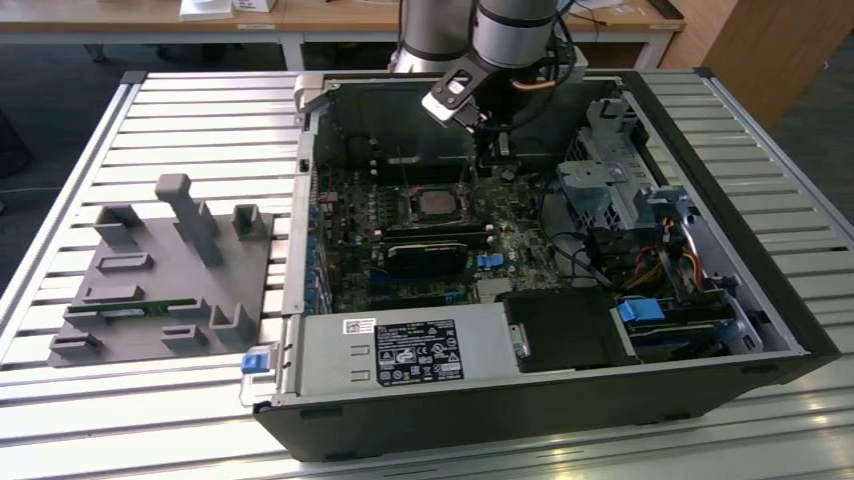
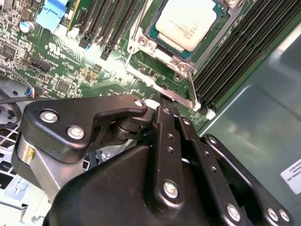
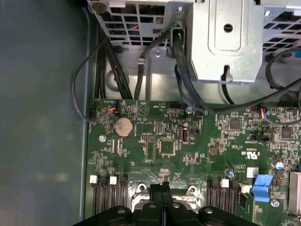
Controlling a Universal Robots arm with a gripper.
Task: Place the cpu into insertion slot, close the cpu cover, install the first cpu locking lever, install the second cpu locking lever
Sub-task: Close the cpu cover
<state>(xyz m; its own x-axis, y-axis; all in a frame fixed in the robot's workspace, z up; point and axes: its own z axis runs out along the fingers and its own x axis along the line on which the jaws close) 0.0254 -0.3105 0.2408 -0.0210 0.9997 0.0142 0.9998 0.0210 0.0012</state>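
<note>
the cpu (image 2: 186, 21) lies flat in the slot (image 2: 162, 43), and the cover (image 2: 160, 51) looks to be down around it, its rim framing the metal top. just beside the cpu's near corner, the gripper (image 2: 165, 104) has its fingers pressed together, with the tips at a thin lever (image 2: 192, 89). i cannot tell whether anything is pinched between them.

the lever looks like stiff, springy steel wire, smooth and likely to slip. it is best worked near its free end, away from the hinge. the cpu is light and fragile and needs no touching now. the cover is thin sheet and would bend if forced.

memory slots (image 2: 230, 61) run along both sides of the cpu and crowd the lever's swing. beyond them, away from the cpu, stands the case wall (image 2: 263, 117). in the first wrist view, cables (image 3: 178, 70) and a drive cage (image 3: 225, 42) sit well apart from the cpu, past a coin cell (image 3: 123, 126).
</note>
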